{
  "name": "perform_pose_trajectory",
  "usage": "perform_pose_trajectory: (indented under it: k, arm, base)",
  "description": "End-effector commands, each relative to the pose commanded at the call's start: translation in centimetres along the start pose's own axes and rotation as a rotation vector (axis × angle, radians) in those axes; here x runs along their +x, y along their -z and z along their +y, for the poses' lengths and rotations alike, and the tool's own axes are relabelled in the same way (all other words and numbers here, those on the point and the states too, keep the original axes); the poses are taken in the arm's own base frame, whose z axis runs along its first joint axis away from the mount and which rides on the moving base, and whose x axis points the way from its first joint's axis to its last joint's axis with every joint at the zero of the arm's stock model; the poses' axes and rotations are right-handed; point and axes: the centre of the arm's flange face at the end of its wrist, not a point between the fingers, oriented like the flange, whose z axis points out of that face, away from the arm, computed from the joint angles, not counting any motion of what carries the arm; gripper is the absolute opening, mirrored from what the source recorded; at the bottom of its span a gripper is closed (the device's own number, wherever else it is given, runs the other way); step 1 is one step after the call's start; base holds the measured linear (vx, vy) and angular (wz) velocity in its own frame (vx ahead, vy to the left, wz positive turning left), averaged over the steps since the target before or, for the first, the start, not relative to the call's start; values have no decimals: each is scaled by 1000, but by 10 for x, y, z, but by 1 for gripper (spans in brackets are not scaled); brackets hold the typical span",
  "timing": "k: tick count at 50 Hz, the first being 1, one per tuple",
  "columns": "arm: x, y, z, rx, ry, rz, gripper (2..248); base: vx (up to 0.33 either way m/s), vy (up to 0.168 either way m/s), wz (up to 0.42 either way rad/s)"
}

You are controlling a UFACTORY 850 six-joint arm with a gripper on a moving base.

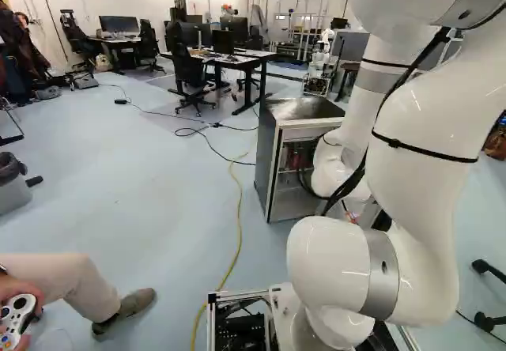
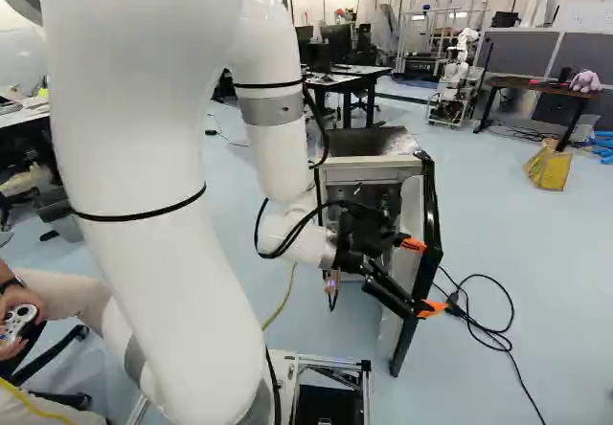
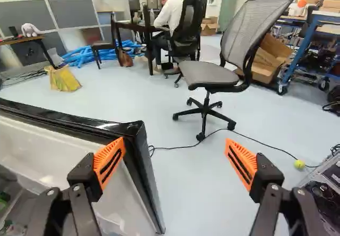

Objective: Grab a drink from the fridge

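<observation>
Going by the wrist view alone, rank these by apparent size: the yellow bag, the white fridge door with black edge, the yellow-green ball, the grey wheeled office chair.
Largest to smallest:
White fridge door with black edge, closest and cut off by the picture
Grey wheeled office chair
Yellow bag
Yellow-green ball

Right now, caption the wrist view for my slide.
Gripper open, one finger by the open fridge door, a gray swivel chair beyond.

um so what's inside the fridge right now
In the left base view, the open fridge shows some small reddish items, too unclear to name. The white arm hides part of the inside there; the gripper blocks part in the right base view.
</observation>
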Motion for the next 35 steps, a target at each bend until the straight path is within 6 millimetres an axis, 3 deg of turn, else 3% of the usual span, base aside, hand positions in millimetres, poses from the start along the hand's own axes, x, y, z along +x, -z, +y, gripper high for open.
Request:
perform_pose_trajectory:
  k: [35]
  arm:
    - [15,-55,-14,-129,-74,19,247]
  base:
    - [0,0,0]
